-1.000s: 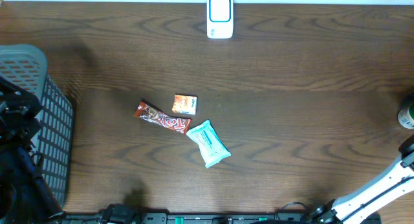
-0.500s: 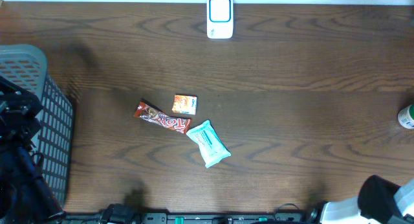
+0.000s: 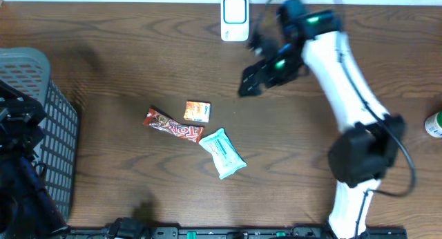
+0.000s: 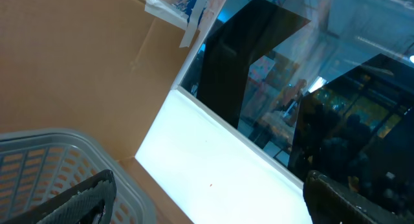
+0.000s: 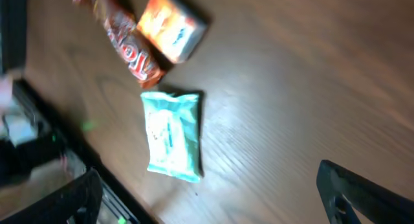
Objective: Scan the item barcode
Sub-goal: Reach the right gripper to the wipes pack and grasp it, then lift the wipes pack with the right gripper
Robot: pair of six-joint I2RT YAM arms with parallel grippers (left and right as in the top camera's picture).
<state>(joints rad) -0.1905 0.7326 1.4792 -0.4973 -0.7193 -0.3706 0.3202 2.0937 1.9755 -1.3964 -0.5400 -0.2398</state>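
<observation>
We see the right arm reaching from the near edge up across the dark wooden table. Its white forearm slants toward the far side and the wrist bends back toward the middle. The right gripper hangs above bare wood, jaws spread wide and holding nothing. It sits just beside the white barcode scanner and apart from the goods.

The red candy bar wrapper, small orange box and mint-green wipes packet lie close together mid-table. All three show in the right wrist view.

The left arm sits folded at the left edge by the grey plastic basket. The left gripper is tilted up toward a wall, jaws also spread and empty.

Half a second earlier only a stub of the right arm showed at the near right corner. We find the three goods and the scanner where they were.
</observation>
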